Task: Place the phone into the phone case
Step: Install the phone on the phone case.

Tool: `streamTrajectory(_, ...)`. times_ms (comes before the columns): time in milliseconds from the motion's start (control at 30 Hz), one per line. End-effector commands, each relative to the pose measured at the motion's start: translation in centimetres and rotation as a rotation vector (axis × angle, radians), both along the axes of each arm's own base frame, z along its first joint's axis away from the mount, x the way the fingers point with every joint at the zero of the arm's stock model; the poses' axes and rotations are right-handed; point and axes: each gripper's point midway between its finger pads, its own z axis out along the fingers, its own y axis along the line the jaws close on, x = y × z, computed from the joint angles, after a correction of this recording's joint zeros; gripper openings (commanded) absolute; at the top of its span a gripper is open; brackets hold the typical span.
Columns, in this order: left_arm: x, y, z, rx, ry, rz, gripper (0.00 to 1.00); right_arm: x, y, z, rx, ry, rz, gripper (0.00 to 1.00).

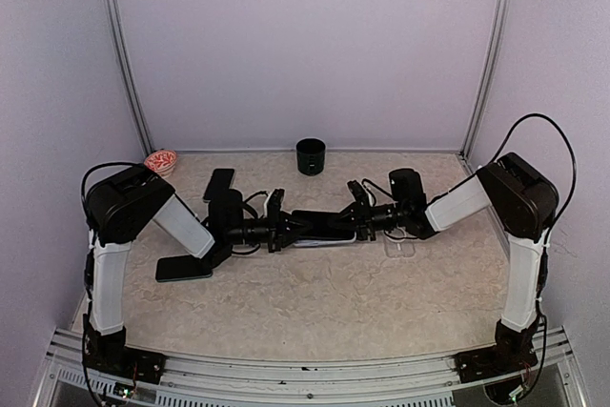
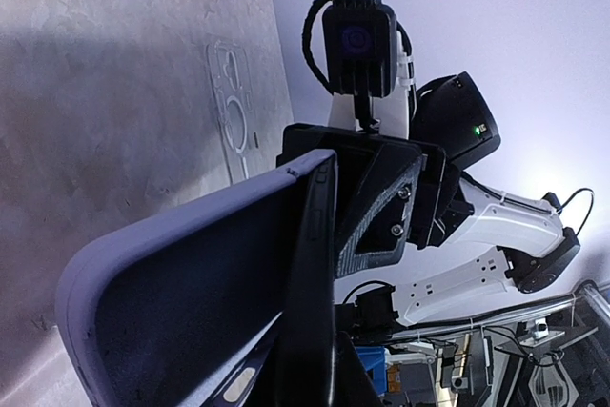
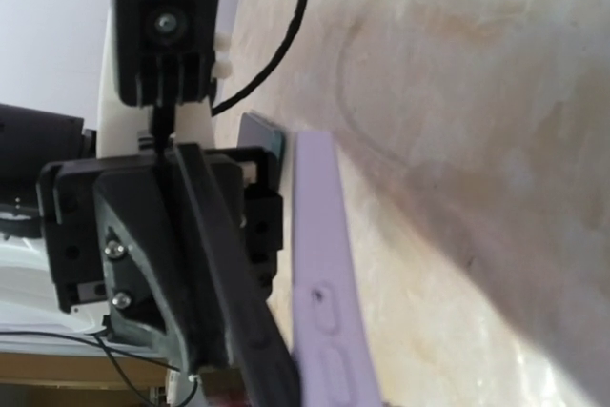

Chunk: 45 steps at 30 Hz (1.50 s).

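Both arms meet over the middle of the table with the black phone (image 1: 324, 224) held level between them. The lavender phone case (image 1: 324, 241) runs along the phone's underside. My left gripper (image 1: 283, 221) is shut on the phone's left end. In the right wrist view that end of the phone (image 3: 205, 235) stands apart from the case (image 3: 324, 274). My right gripper (image 1: 360, 214) is at the right end. In the left wrist view its jaws (image 2: 329, 173) span the spot where the case (image 2: 191, 264) and the phone's edge (image 2: 313, 274) come together. My own fingers show in both wrist views.
A black cup (image 1: 311, 155) stands at the back centre, with a red-and-white bowl (image 1: 160, 161) at the back left. One dark phone (image 1: 219, 183) lies behind the left arm and another (image 1: 184, 269) lies under it. A clear case (image 1: 400, 247) lies flat below the right gripper.
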Motion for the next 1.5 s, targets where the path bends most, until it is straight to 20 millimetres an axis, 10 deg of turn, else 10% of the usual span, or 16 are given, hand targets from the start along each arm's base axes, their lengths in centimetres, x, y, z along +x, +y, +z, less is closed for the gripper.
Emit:
streamTrajectory(0, 0.6, 0.1, 1.1, -0.003, -0.006, 0.051, 0.12, -2.1, 1.3, 2.2, 0.087, -0.095, 0.121, 0.28)
streamTrajectory(933, 0.3, 1.6, 3.4, 0.053, -0.077, 0.077, 0.49, -1.5, -0.8, 5.4, 0.202, -0.110, 0.102, 0.14)
streamTrajectory(1467, 0.5, 4.1, 4.5, 0.123, -0.144, 0.121, 0.54, -1.1, -2.1, 7.6, 0.228, -0.153, 0.093, 0.10)
